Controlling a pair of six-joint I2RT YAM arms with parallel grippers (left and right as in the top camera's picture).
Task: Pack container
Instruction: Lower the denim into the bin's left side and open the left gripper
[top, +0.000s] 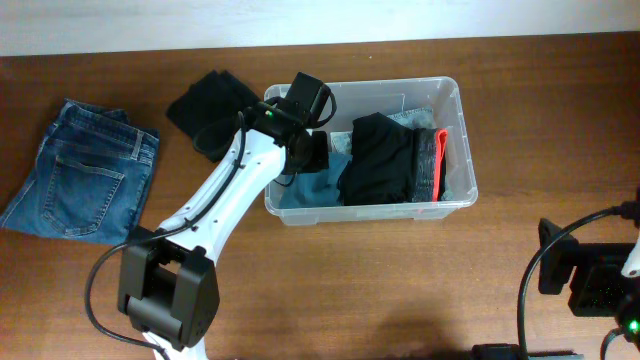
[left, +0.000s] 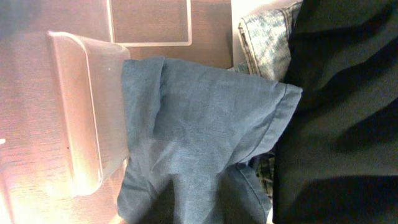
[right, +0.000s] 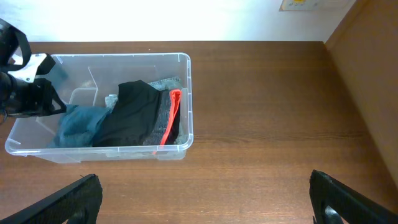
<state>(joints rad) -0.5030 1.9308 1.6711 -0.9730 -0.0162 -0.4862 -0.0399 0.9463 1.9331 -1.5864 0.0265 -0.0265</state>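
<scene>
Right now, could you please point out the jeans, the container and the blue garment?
jeans (top: 85, 180): overhead, back pocket.
container (top: 360, 212): overhead, front wall.
blue garment (left: 199, 137): left wrist, middle of the cloth.

From my end the bin (top: 455, 100) is clear plastic. Inside I see a dusty blue-teal shirt (left: 199, 143), a plain black garment (top: 378, 160), some grey fabric (top: 427, 150) and a bright red-orange strip (top: 441, 165). On the dark brown wood-grain table (top: 400, 290) there's a pair of faded blue denim jeans (top: 85, 175) and another black cloth (top: 205, 100). The left arm (top: 225, 195) is white with black joints and a tiny green light (top: 268, 112).
</scene>
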